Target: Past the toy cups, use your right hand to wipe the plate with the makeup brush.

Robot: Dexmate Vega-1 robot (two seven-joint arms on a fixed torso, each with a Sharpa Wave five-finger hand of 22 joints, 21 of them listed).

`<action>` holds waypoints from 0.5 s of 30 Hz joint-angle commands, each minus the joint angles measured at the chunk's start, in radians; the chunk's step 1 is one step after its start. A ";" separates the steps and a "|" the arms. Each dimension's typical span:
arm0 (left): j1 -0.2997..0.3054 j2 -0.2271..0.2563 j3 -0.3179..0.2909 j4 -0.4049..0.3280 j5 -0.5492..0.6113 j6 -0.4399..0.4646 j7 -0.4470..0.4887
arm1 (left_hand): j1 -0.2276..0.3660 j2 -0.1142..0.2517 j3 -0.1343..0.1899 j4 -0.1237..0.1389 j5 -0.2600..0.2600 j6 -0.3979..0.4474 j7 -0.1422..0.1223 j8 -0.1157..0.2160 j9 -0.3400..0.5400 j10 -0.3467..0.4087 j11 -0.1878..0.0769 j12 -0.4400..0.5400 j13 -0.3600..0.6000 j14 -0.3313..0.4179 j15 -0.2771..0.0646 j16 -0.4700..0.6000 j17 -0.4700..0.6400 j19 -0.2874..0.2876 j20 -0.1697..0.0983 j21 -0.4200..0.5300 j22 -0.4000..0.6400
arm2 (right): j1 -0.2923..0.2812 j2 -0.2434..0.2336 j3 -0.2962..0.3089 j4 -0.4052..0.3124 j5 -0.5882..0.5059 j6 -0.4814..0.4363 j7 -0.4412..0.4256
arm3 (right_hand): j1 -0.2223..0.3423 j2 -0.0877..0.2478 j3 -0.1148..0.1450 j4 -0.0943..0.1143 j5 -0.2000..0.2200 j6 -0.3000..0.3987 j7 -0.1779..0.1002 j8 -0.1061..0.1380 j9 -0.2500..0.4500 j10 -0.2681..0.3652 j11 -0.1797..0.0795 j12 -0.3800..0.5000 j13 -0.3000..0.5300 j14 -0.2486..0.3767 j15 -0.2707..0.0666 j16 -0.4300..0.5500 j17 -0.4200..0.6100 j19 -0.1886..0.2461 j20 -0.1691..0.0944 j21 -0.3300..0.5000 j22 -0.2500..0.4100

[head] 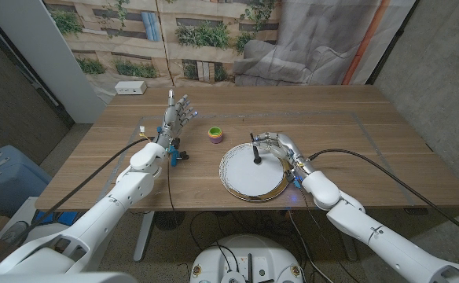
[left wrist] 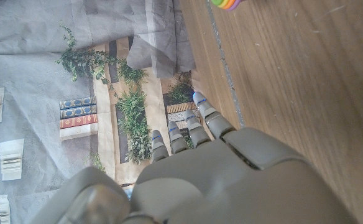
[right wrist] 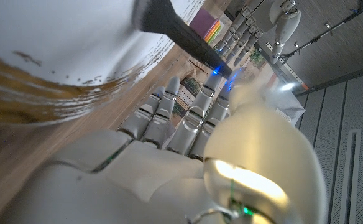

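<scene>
On the wooden table [head: 332, 126] (foliage backdrop [head: 206, 35] behind), right hand [head: 280, 149] pinches makeup brush [head: 255, 152] over plate [head: 241, 177].

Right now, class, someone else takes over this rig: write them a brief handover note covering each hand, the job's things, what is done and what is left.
Right hand holds the makeup brush, its bristles down on the plate.
Left hand is raised over the table, fingers apart, holding nothing.
The toy cups stand stacked beside the plate, between the two hands.
Done: brush picked up and brought onto the plate.
Left: wipe across the plate; how much has been wiped cannot be told.
</scene>
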 commanded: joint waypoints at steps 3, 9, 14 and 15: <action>0.000 0.000 0.000 0.000 0.000 0.000 0.000 | -0.001 0.015 -0.001 0.007 0.004 -0.002 -0.008 0.003 0.002 0.000 -0.010 0.007 0.003 0.006 -0.014 0.003 0.002 0.008 0.000 0.007 0.005 | 0.022 0.018 -0.014 0.033 0.010 0.017 0.020 | 0.009 0.006 -0.004 0.001 0.004 0.007 -0.001 0.002 0.005 0.001 -0.001 0.000 0.003 -0.001 -0.161 -0.005 0.005 -0.002 -0.035 0.001 0.005; 0.000 0.000 0.000 -0.001 0.000 0.000 0.000 | -0.001 0.015 -0.001 0.007 0.004 -0.002 -0.008 0.003 0.002 0.000 -0.011 0.007 0.003 0.007 -0.013 0.003 0.002 0.008 0.000 0.007 0.005 | 0.029 0.023 -0.016 0.045 0.009 0.027 0.022 | 0.009 0.006 -0.004 0.001 0.004 0.007 -0.001 0.001 0.005 0.002 -0.001 0.000 0.004 -0.001 -0.161 -0.005 0.006 -0.002 -0.034 0.001 0.005; 0.000 0.000 0.000 -0.001 0.000 0.001 0.000 | -0.001 0.015 -0.001 0.007 0.004 -0.002 -0.008 0.003 0.002 -0.001 -0.012 0.007 0.003 0.007 -0.013 0.003 0.002 0.008 0.000 0.007 0.005 | 0.032 0.027 -0.018 0.051 0.016 0.031 0.029 | 0.008 0.006 -0.005 0.002 0.004 0.007 -0.001 0.001 0.005 0.001 -0.001 -0.001 0.003 -0.001 -0.160 -0.006 0.005 -0.002 -0.034 0.001 0.005; 0.000 0.000 0.000 -0.001 0.000 0.001 0.000 | -0.001 0.015 -0.001 0.007 0.004 -0.002 -0.008 0.003 0.002 0.000 -0.011 0.007 0.003 0.007 -0.013 0.003 0.002 0.008 0.000 0.007 0.005 | 0.033 0.028 -0.019 0.054 0.016 0.032 0.030 | 0.008 0.006 -0.005 0.002 0.004 0.007 -0.001 0.001 0.005 0.000 -0.001 -0.001 0.003 -0.001 -0.160 -0.006 0.005 -0.003 -0.035 0.001 0.005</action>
